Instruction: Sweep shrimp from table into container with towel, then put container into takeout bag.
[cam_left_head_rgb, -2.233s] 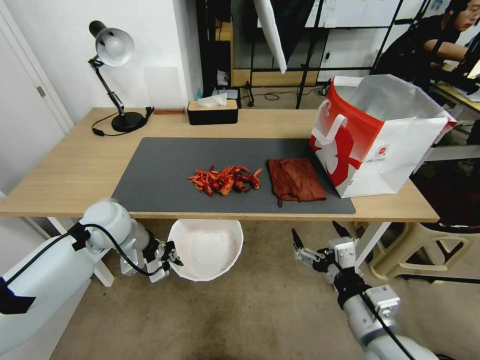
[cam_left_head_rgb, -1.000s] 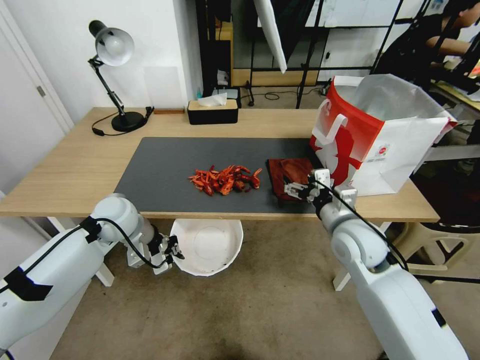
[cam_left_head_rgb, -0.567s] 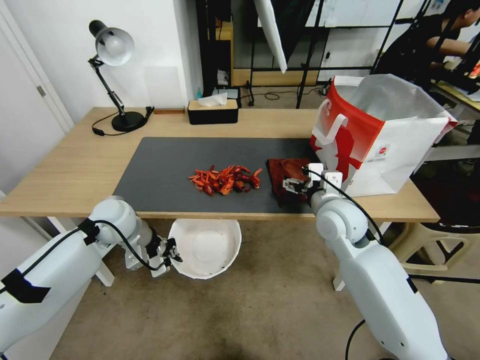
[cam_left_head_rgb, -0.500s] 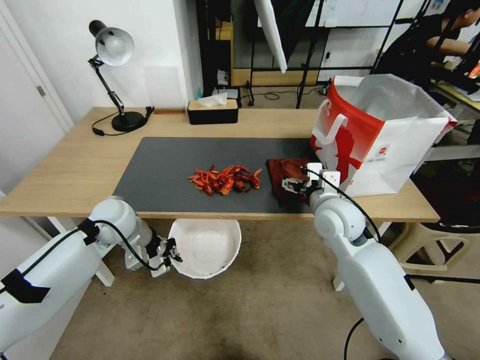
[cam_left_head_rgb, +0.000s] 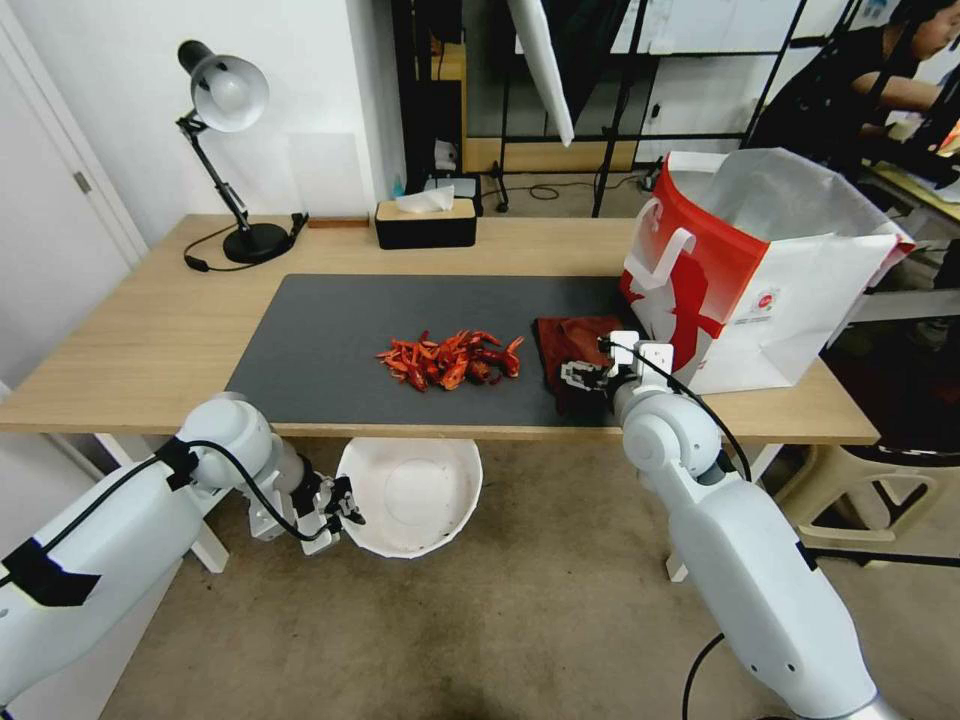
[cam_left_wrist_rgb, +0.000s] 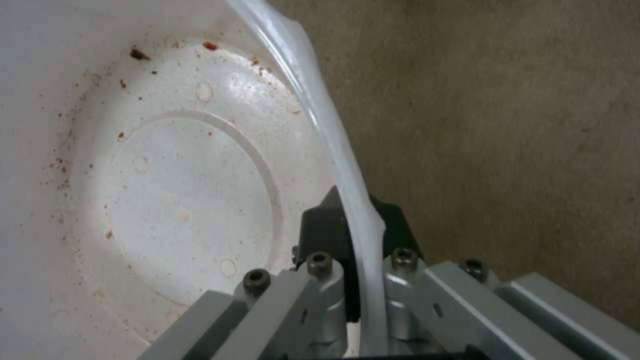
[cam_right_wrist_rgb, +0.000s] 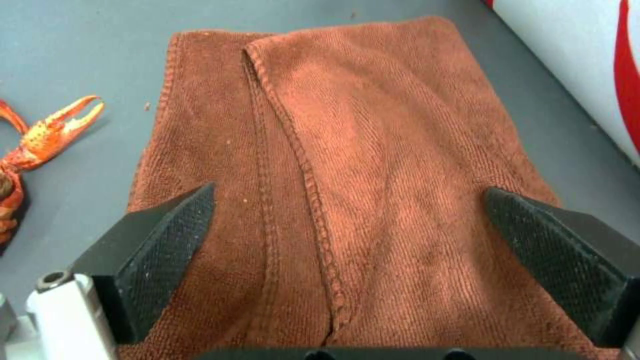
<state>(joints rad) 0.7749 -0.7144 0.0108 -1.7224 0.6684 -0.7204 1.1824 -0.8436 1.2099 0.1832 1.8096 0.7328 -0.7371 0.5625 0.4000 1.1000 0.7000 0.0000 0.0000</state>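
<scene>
the right gripper (cam_right_wrist_rgb: 347, 235) hangs spread wide just above the towel (cam_right_wrist_rgb: 347, 165), lower centre of the wrist frame, one finger over each long side. the towel's long axis runs away from the hand; the shrimp (cam_left_head_rgb: 450, 360) lie frame-left of it at centre. the left gripper (cam_left_wrist_rgb: 353, 250) pinches the container (cam_left_head_rgb: 410, 495) rim below the table (cam_left_head_rgb: 130, 340) edge. the takeout bag (cam_left_head_rgb: 760, 270), upper right, bears a small logo, unreadable.

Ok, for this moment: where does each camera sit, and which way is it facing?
Head view: up high, looking down at the table; both arms show.
Left wrist view: on the left arm, below the table edge, looking into the container; the left gripper pinches its rim.
Right wrist view: above the towel, looking down between the right gripper's open fingers.
Shared: head and right wrist views show towel and shrimp.
</scene>
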